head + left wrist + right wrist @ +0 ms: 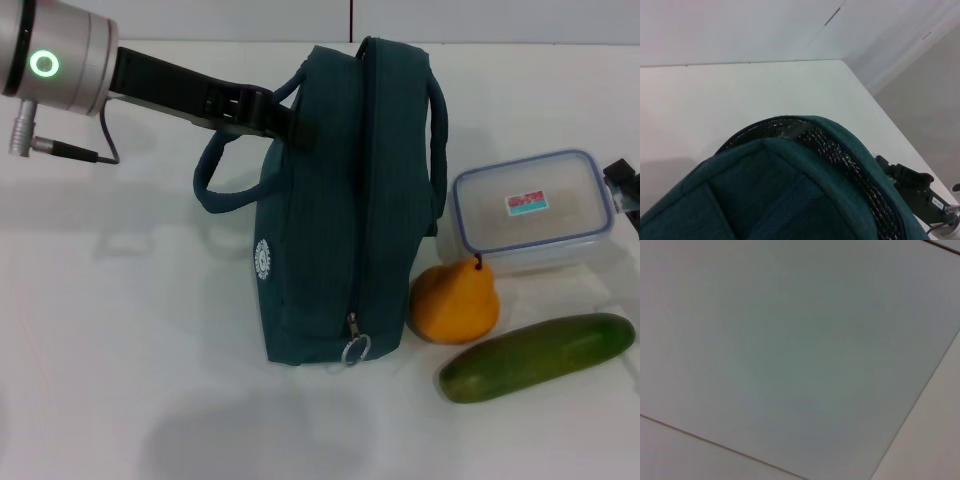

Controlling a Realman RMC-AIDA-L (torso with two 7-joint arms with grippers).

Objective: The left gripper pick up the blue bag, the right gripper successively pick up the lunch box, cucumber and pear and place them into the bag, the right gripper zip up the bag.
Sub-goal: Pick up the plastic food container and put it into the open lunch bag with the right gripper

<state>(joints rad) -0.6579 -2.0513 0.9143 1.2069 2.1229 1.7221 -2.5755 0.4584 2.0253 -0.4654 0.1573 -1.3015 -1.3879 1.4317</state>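
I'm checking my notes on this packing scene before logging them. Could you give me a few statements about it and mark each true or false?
1. The left gripper is at the bag, by its handle. True.
2. The pear is inside the bag. False: it sits on the table beside the bag.
3. The cucumber lies in front of the lunch box. True.
4. The lunch box has no lid. False: its lid is on.
5. The right gripper holds the cucumber. False: it is at the view's right edge, near the lunch box.
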